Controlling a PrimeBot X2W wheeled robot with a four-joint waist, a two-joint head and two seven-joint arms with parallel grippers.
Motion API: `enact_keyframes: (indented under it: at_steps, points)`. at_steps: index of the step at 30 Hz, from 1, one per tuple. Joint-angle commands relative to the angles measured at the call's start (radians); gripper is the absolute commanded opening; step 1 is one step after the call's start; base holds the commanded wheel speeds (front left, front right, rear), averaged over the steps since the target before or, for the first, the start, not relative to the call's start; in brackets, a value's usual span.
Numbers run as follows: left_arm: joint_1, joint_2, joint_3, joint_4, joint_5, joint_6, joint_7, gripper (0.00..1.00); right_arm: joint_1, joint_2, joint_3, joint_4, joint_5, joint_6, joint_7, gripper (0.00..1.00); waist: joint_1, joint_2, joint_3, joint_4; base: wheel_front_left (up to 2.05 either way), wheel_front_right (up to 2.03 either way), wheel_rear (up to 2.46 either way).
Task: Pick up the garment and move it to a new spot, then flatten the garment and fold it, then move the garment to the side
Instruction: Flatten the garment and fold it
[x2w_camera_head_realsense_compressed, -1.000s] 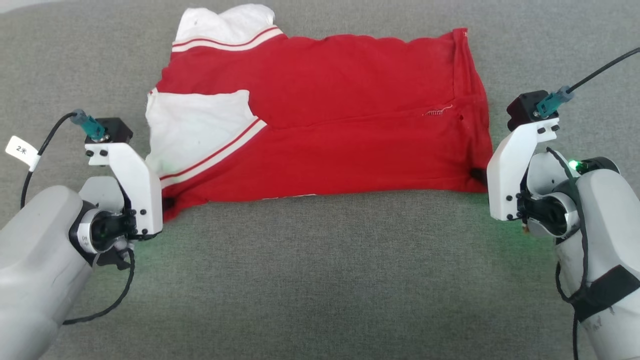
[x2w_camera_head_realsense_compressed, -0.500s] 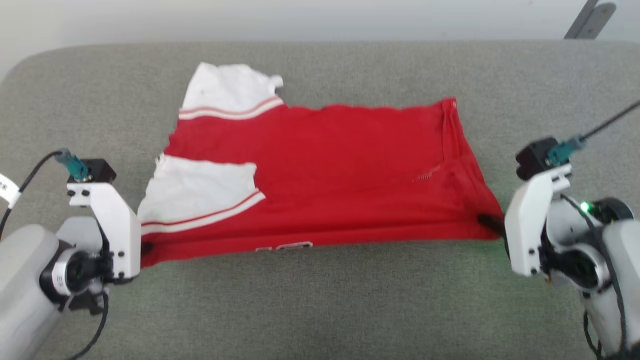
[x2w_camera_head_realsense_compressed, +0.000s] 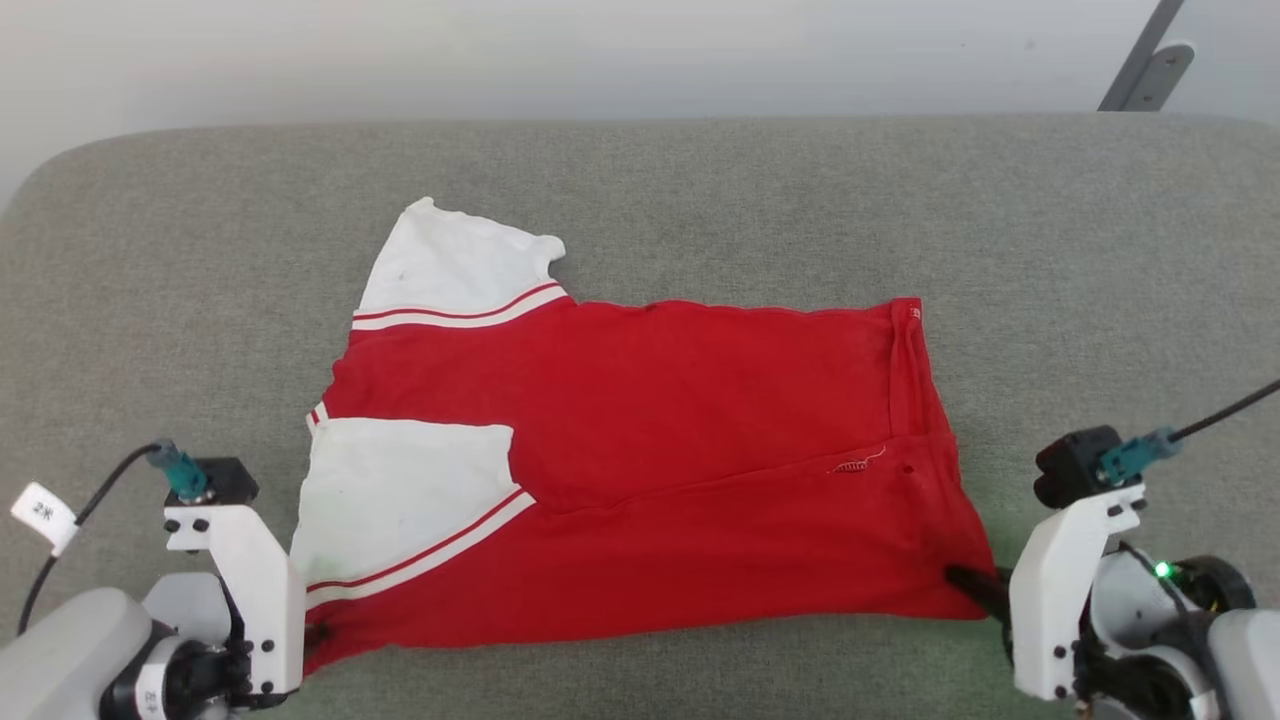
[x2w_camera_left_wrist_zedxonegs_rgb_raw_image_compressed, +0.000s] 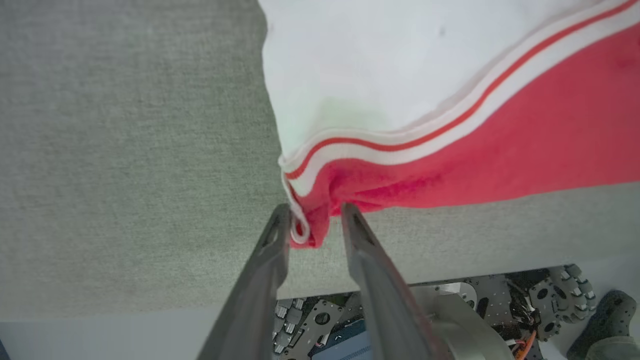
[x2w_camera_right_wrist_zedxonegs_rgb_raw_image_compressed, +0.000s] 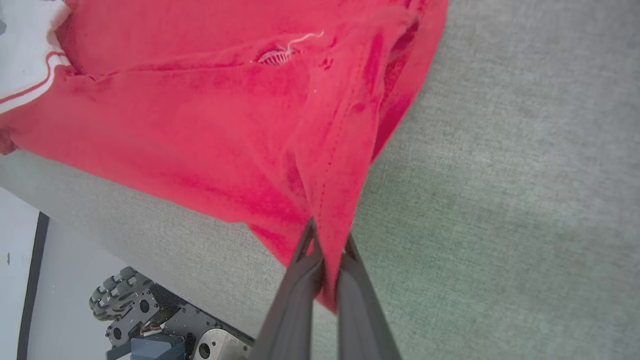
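1. The garment (x2w_camera_head_realsense_compressed: 640, 480) lies spread on the grey padded surface (x2w_camera_head_realsense_compressed: 700, 190), close to its near edge. It looks doubled over lengthwise: 1 white sleeve (x2w_camera_head_realsense_compressed: 400, 500) rests on top of the red body, and the other sleeve (x2w_camera_head_realsense_compressed: 450, 270) sticks out at the far side.
2. The right gripper (x2w_camera_right_wrist_zedxonegs_rgb_raw_image_compressed: 327, 235) is clamped on the near right corner. Its 2 fingers are pressed together with the red hem (x2w_camera_right_wrist_zedxonegs_rgb_raw_image_compressed: 345, 150) pinched between them. The cloth rises in a ridge towards the fingertips, so this grip is putting tension on that end.
3. The left gripper (x2w_camera_left_wrist_zedxonegs_rgb_raw_image_compressed: 315, 215) sits at the near left corner with its 2 fingers apart. The corner with the striped trim (x2w_camera_left_wrist_zedxonegs_rgb_raw_image_compressed: 380, 145) lies loosely in the gap, touching the left finger but not squeezed.
4. The arms sit at the 2 ends of the near edge. Judging by the task, this is so the edge can be drawn straight and the layers laid flat without wrinkles.
5. The left end looks set down on the surface. The right end likely needs freeing next, with the jaws opened before the arm backs off, or the corner may drag and spoil the lay.
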Motion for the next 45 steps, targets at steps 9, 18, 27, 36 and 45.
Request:
enact_keyframes:
  at_steps: [9, 18, 27, 36, 45]
  points:
    - [-0.028, -0.057, 0.006, 0.099, -0.007, -0.028, -0.017, 1.00, 0.008, 0.073, -0.006, 0.104, -0.038, -0.001, -0.121, 1.00, 0.0000, -0.0001, 0.009, -0.010, 0.00, 0.00, 0.00]
    - [-0.140, 0.006, 0.028, 0.023, 0.035, -0.022, 0.036, 1.00, -0.002, 0.093, -0.083, 0.009, -0.058, -0.001, -0.238, 1.00, 0.0000, -0.0001, 0.017, -0.018, 0.00, 0.00, 0.00]
    - [-0.321, 0.010, 0.055, 0.093, 0.114, -0.096, 0.017, 1.00, -0.058, 0.151, -0.129, -0.142, -0.158, -0.001, -0.486, 1.00, 0.0000, -0.0001, 0.056, -0.088, 0.00, 0.00, 0.00]
    - [-0.482, -0.042, 0.079, 0.313, 0.172, -0.213, -0.071, 1.00, -0.119, 0.194, -0.090, -0.219, -0.234, -0.001, -0.700, 1.00, 0.0000, -0.0001, 0.133, -0.178, 0.00, 0.00, 0.00]
    - [-0.656, -0.096, 0.086, 0.572, 0.236, -0.298, -0.154, 1.00, -0.148, 0.202, -0.046, -0.242, -0.253, -0.001, -0.769, 1.00, 0.0000, -0.0001, 0.242, -0.255, 0.00, 0.00, 0.00]
